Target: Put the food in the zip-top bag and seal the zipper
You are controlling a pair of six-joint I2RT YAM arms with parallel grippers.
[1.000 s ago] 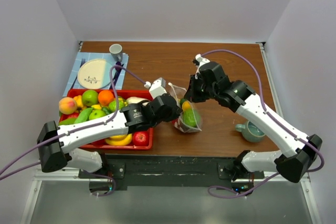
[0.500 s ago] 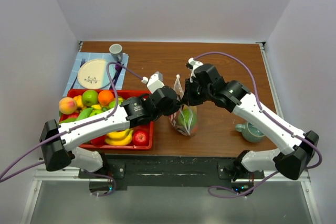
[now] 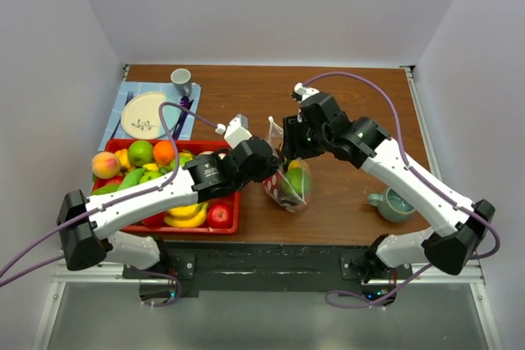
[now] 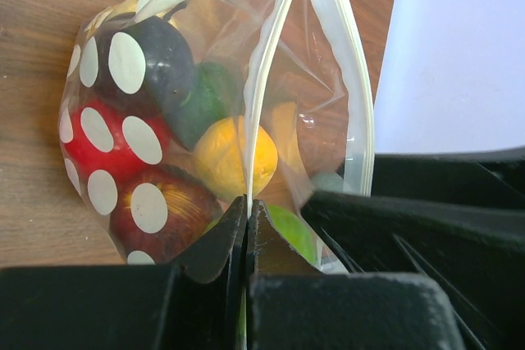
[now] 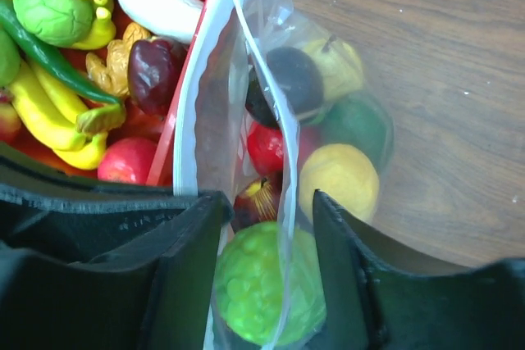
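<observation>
The zip-top bag [image 3: 287, 184] stands on the table between my arms, holding several pieces of food: a dark plum [image 4: 160, 55], a red apple [image 4: 164, 211], a yellow fruit [image 4: 234, 157] and a bumpy green fruit [image 5: 262, 284]. My left gripper [image 4: 247, 202] is shut on the zipper [image 4: 254, 104] at the bag's mouth and holds that edge up. My right gripper [image 5: 267, 219] is open astride the mouth. One zipper strip [image 5: 283, 161] runs loose between its fingers [image 5: 349, 243]. From above, the left gripper [image 3: 276, 159] and right gripper [image 3: 294, 147] meet over the bag.
A red tray [image 3: 234, 223] with more food, including bananas [image 3: 187, 215], an orange and a peach, lies left of the bag. A teal mug [image 3: 394, 202] stands at the right. A plate [image 3: 148, 114] on a blue mat and a grey cup [image 3: 181, 80] sit at the back left.
My right gripper has opened off the bag's edge. The bag is still upright, hanging from the left gripper's hold.
</observation>
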